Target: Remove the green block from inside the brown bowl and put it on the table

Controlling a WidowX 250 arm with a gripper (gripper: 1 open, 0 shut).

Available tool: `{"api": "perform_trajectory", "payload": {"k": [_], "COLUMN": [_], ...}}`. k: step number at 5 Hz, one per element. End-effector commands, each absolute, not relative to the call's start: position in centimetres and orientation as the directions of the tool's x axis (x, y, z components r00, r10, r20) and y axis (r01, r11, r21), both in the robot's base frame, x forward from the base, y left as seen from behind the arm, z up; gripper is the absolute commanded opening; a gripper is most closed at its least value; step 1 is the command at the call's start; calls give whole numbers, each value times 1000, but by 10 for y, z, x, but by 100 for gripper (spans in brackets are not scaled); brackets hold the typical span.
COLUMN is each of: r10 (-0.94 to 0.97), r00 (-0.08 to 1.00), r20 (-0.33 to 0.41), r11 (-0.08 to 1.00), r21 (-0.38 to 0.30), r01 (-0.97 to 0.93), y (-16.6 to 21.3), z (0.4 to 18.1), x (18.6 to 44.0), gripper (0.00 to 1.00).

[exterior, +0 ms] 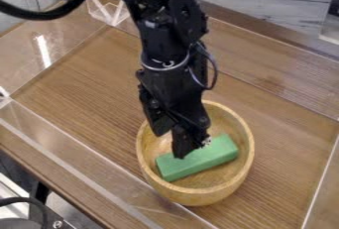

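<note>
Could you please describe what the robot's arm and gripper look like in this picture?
The arm is black all over, built of blocky, glossy segments. A thin black cable loops out at its side near the wrist. The gripper is also black, with two narrow, straight fingers. No markings or labels are legible.

clear plastic walls standing up along the wood-grain edges, pale grey surface behind the far wall, dark floor at lower left

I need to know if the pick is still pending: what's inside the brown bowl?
The green block lies inside the brown bowl. The gripper reaches down over the block, hiding some of it and part of the bowl floor.
</note>
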State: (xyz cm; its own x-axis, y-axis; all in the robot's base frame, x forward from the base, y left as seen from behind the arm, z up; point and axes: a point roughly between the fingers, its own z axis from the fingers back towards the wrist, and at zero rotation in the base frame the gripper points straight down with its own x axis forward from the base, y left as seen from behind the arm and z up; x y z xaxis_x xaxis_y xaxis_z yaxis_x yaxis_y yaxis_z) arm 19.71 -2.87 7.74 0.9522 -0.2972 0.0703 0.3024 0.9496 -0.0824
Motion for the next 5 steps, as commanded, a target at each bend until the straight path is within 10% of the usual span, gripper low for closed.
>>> {"api": "perform_trajectory", "payload": {"k": [1,2,5], "r10": [-294,-296,-339], "r00": [951,950,935], "r20": [99,100,110], "r11": [950,950,934], "r21": [-77,-77,-79], "r01": [302,304,348], "y": [-26,-25,-33], "z": [85,82,73], "x": [201,201,202], "gripper": [0,100,100]}}
